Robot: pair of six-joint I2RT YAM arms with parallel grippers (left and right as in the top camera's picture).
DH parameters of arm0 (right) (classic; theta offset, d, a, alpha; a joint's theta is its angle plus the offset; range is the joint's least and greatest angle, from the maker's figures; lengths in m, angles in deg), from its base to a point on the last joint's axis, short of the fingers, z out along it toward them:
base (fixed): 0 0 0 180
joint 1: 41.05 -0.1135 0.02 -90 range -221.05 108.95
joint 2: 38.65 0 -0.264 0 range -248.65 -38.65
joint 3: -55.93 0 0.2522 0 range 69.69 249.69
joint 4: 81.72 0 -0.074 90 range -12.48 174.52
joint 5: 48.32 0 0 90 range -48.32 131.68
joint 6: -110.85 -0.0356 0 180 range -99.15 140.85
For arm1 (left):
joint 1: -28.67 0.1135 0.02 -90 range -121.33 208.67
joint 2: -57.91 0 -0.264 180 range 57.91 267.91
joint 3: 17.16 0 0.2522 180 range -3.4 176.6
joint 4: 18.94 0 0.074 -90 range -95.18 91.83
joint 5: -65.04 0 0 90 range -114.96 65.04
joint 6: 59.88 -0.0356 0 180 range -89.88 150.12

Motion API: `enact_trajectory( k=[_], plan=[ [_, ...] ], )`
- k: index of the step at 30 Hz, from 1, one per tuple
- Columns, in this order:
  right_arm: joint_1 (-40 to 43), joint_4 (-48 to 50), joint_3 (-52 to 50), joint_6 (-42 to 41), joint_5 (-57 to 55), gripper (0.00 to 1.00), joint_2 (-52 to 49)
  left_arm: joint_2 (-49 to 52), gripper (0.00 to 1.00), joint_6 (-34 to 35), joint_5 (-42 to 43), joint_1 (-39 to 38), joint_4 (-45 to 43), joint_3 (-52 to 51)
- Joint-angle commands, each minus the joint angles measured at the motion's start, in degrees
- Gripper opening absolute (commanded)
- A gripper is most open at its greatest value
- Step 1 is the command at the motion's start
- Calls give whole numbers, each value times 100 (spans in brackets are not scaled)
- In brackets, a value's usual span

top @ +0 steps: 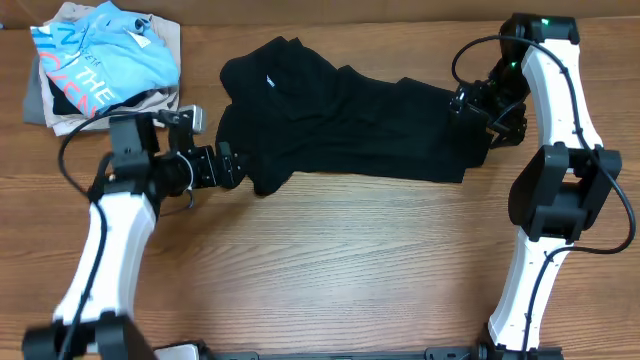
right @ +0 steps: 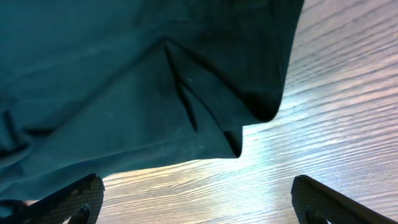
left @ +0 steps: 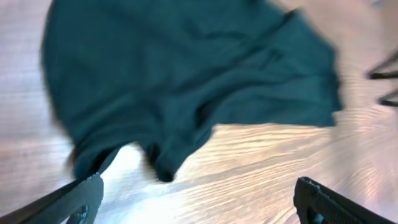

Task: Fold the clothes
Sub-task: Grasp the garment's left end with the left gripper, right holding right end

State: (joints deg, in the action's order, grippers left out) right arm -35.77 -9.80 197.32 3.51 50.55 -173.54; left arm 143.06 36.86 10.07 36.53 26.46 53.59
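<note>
The black garment (top: 340, 120) lies crumpled across the far middle of the table (top: 350, 280), not yet folded. The left gripper (top: 235, 165) is just beside its left hem and the right gripper (top: 468, 102) at its right edge. Both have fingers spread wide and empty (probably lining up edge grabs). A spare clothes pile (top: 100, 65) sits far left.

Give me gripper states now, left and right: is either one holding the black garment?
Left gripper: open, holding nothing; the black garment lies just ahead of it.
Right gripper: open, holding nothing.

arms (top: 105, 235): white links | black joints | black cables (top: 470, 50) | green light (top: 545, 22)
</note>
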Motion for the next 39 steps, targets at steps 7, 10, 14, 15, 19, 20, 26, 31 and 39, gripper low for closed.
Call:
enact_trajectory(
  k=[7,10,14,15,19,20,26,31,39],
  plan=[
    [2,258,-457,-28,280,100,299,1128,100,697,-1762,0,-109,468],
    [-39,328,-597,46,275,100,299,1449,100,671,-1762,-2,-232,468],
    [-111,616,-841,68,323,100,299,1790,100,654,-1718,-2,-428,468],
    [-127,671,-911,87,334,100,299,1856,99,654,-1720,-2,-455,468],
    [-258,887,-1266,146,398,93,299,2044,89,654,-1720,-2,-481,468],
    [-317,992,-1362,219,424,89,299,2092,88,651,-1725,-2,-501,468],
    [-636,1545,-1832,249,404,87,299,2396,77,651,-1720,-2,-616,468],
    [-667,1753,-1882,229,402,80,299,2509,47,557,-1703,-2,-575,468],
    [-649,1823,-1882,227,46,64,299,2507,37,546,-1700,-2,-509,468]
  ],
)
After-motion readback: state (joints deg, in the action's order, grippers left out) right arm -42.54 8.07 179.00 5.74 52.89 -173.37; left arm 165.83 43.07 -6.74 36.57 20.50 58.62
